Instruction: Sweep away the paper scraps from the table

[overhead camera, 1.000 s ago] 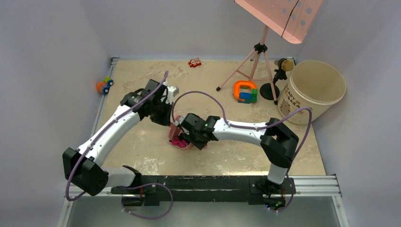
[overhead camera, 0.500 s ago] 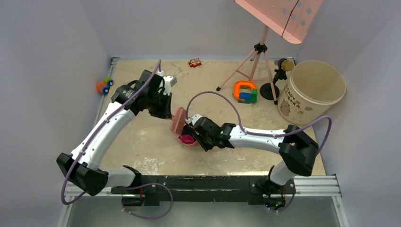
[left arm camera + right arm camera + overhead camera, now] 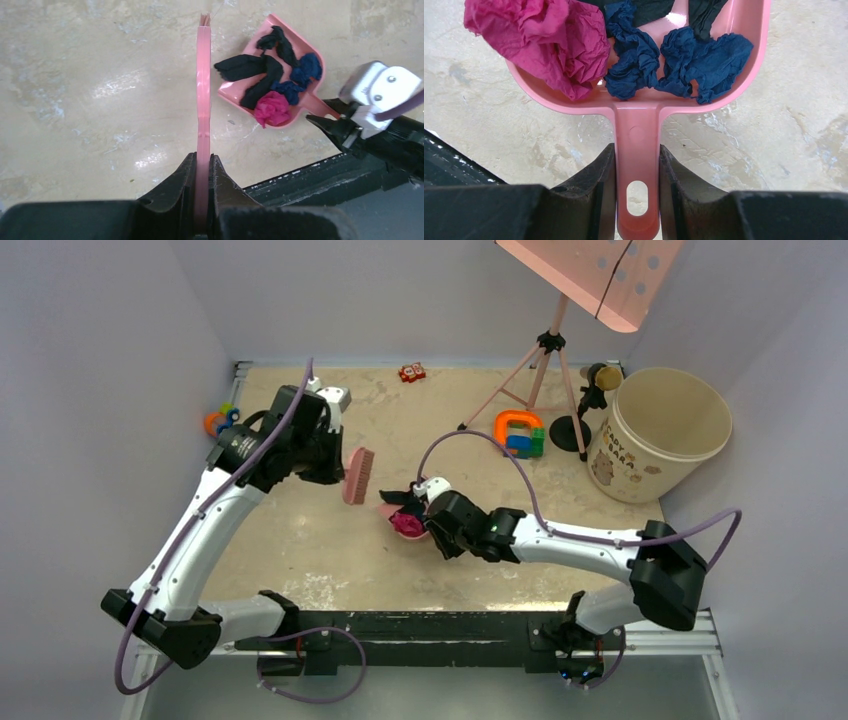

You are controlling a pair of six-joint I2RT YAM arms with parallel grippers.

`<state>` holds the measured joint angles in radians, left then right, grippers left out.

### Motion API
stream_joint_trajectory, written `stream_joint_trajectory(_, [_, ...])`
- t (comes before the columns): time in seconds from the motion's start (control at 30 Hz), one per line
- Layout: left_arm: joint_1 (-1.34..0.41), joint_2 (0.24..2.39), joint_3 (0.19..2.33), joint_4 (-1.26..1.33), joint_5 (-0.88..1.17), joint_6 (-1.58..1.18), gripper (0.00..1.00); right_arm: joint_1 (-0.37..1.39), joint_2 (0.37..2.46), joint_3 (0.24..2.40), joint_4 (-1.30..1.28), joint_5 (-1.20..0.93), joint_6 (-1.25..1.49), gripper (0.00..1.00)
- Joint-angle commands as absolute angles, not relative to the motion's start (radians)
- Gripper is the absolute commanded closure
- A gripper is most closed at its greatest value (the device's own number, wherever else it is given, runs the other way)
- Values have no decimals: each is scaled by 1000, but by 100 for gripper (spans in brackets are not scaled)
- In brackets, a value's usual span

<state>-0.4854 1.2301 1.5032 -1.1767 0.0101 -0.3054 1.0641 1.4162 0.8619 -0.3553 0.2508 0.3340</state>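
My right gripper [image 3: 636,162] is shut on the handle of a pink dustpan [image 3: 636,117], which also shows in the top view [image 3: 392,511] and the left wrist view [image 3: 235,95]. In the pan lie paper scraps: a magenta wad [image 3: 544,40], dark blue wads [image 3: 704,55] and black strips [image 3: 250,67]. My left gripper [image 3: 202,165] is shut on a pink brush [image 3: 203,85], held to the left of the pan in the top view [image 3: 357,475]. The beige table [image 3: 300,540] shows no loose scraps around the pan.
At the back stand a red-and-white block [image 3: 411,371], a pink tripod stand [image 3: 540,370], an orange, blue and green toy [image 3: 519,432] and a black microphone stand [image 3: 585,410]. A cream bucket [image 3: 660,430] stands at the right. A small toy [image 3: 220,421] sits at the left rail.
My left gripper has lifted the brush higher, away from the pan. My right gripper has carried the dustpan with the scraps to the right and a little farther back.
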Motion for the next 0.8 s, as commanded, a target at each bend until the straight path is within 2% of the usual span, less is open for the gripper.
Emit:
stream_joint_trajectory(0.0, [-479, 1183, 1506, -1146, -131, -316, 100, 1038, 1324, 869, -404, 311, 397, 100])
stream_joint_trajectory(0.23, [-479, 1109, 1332, -1033, -263, -316, 100, 940, 1187, 991, -663, 313, 451, 100])
stream_joint_trajectory(0.5, [-478, 1092, 1210, -963, -185, -291, 100, 771, 1082, 1199, -1023, 355, 511, 100])
stream_joint_trajectory(0.77, [-479, 1044, 1125, -890, -97, -279, 100, 522, 1055, 1369, -1214, 374, 503, 100])
